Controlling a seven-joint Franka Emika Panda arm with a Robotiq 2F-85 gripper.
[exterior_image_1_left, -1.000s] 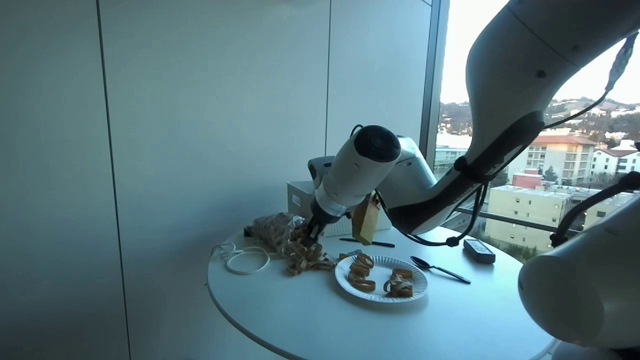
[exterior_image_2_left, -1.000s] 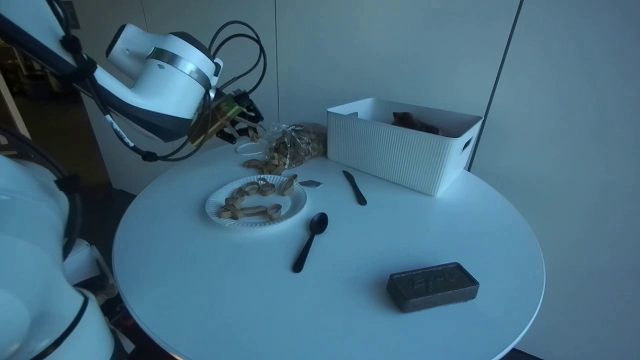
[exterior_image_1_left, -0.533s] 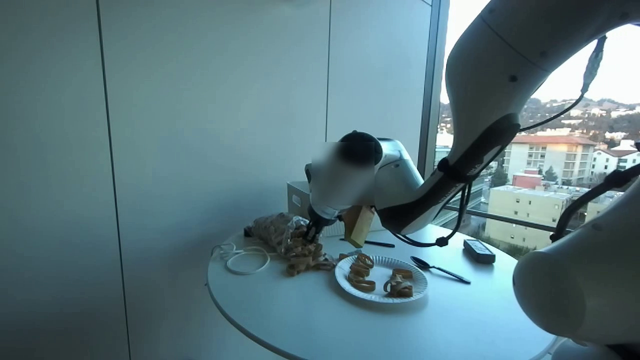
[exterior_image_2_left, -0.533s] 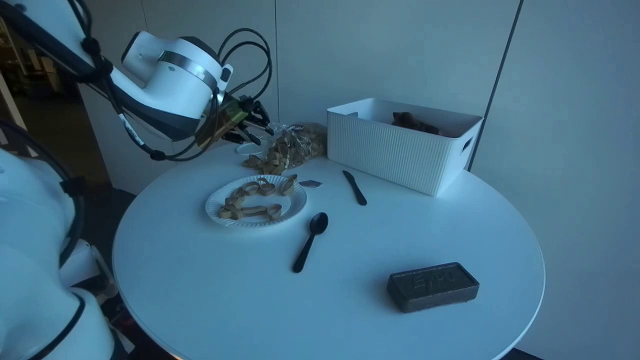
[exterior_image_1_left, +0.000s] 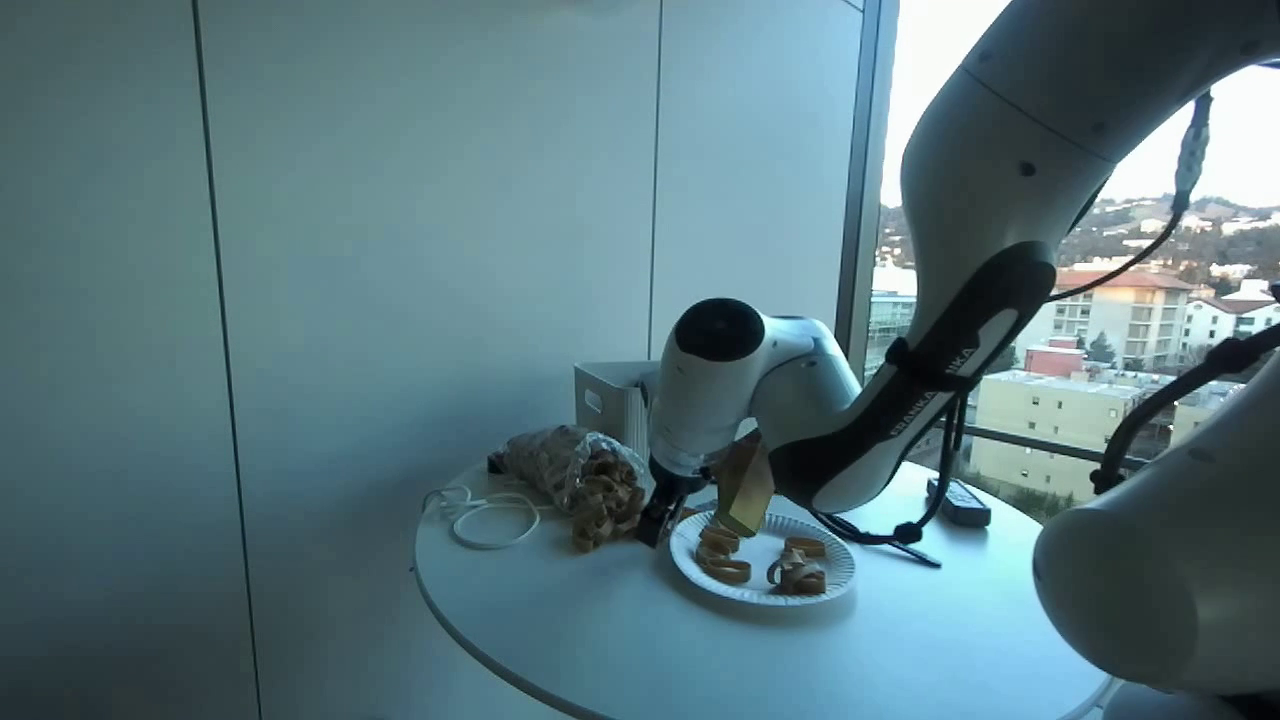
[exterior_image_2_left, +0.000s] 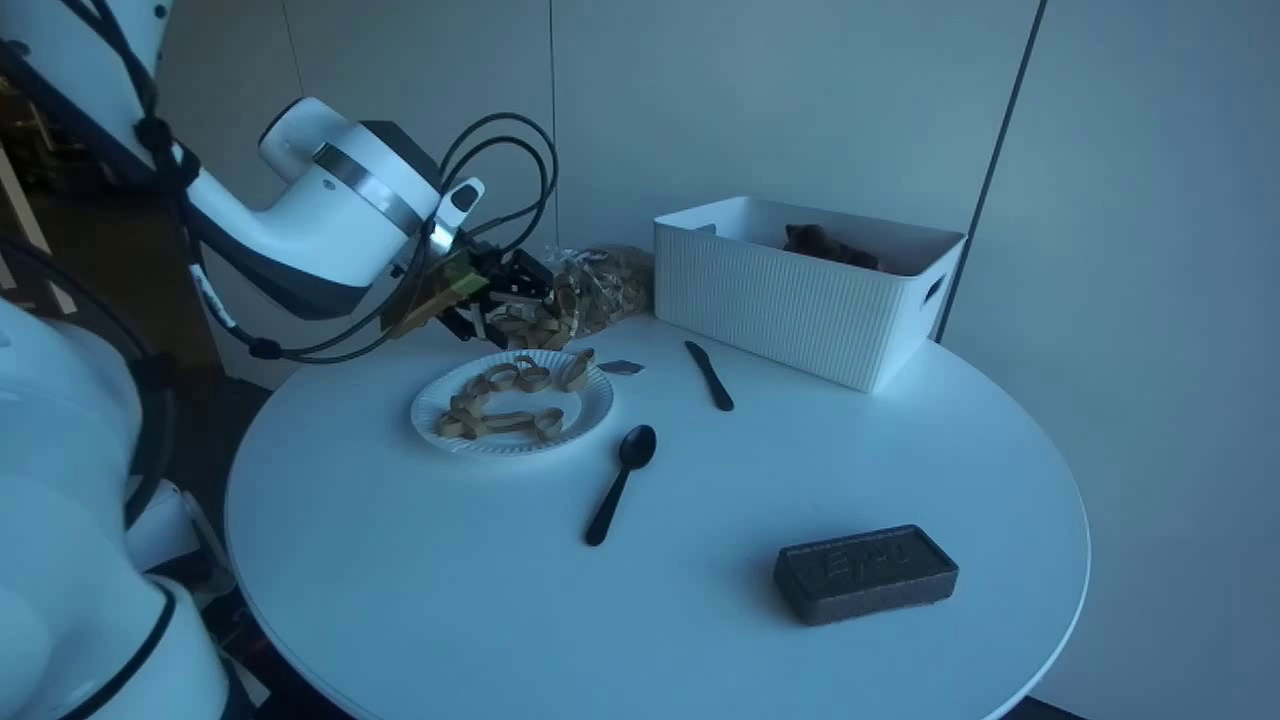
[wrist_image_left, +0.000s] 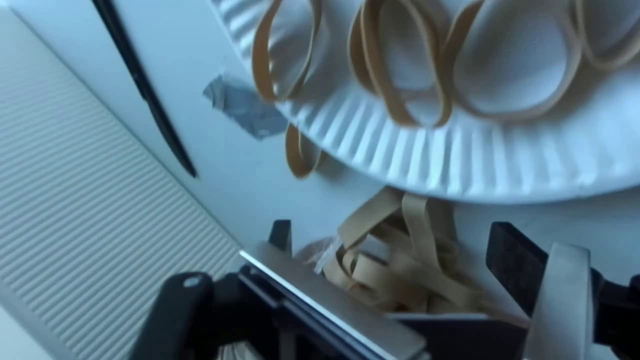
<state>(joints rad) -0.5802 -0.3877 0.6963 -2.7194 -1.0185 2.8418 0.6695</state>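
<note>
Currently the gripper (wrist_image_left: 394, 244) stands wide and empty over tan bands (wrist_image_left: 382, 277) heaped beside the paper plate (wrist_image_left: 460, 177).
Contact is unclear; since the loops overlap, closing could snag 2 or more, while a sideways drift might nudge the plate.

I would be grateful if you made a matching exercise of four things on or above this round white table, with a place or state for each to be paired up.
Things:
1. Slim black knife
2. Round white fluted plate
3. Oblong white ribbed box
4. Black two-fingered claw

Places or states:
A. Jaws spread apart
B. Has a dark brown item inside
C. Lies between plate and box
D. Bears several tan loops

Right pairs: 1-C, 2-D, 3-B, 4-A
</note>
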